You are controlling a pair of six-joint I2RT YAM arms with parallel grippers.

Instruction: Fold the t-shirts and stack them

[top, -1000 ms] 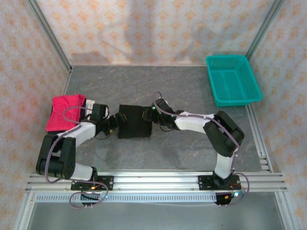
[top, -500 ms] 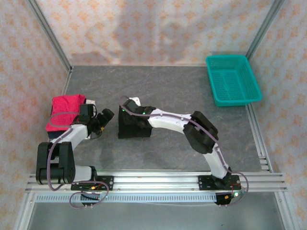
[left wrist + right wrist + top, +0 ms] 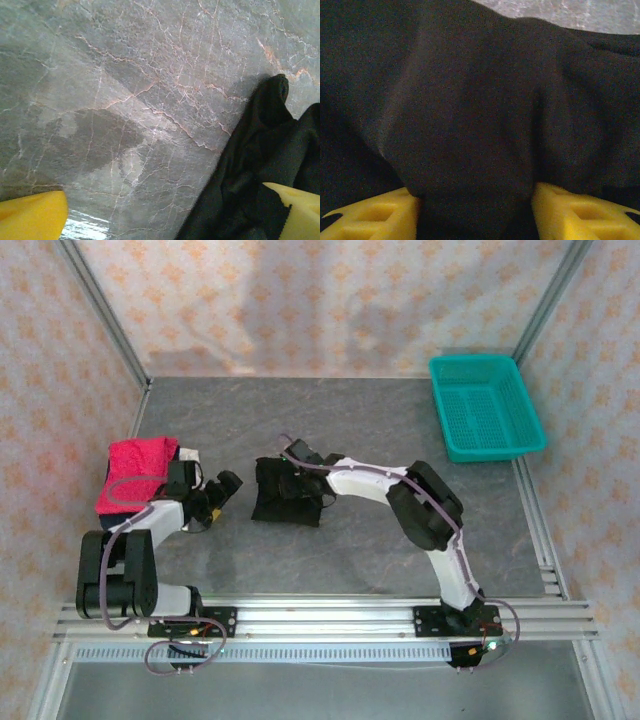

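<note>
A black t-shirt [image 3: 285, 505] lies folded and a little bunched on the grey table's middle left. My right gripper [image 3: 287, 478] reaches across onto its far part. In the right wrist view a ridge of the black t-shirt [image 3: 470, 110] fills the gap between the yellow fingers [image 3: 375, 215], and the right gripper [image 3: 477, 215] is part open around it. A crimson-pink t-shirt [image 3: 135, 472] lies folded at the far left. My left gripper [image 3: 226, 485] sits between the two shirts, wide open over bare table. In its wrist view the left gripper [image 3: 162, 220] holds nothing, and the black t-shirt [image 3: 270, 165] lies under its right finger.
A teal mesh basket [image 3: 487, 408] stands at the back right corner. Patterned walls close in the table [image 3: 370, 550] on three sides. An aluminium rail [image 3: 320, 615] with the arm bases runs along the near edge.
My left gripper drew back left from the black shirt's left edge and opened a little wider. My right gripper swung from the shirt's right edge across it and closed partway around a ridge of cloth.
</note>
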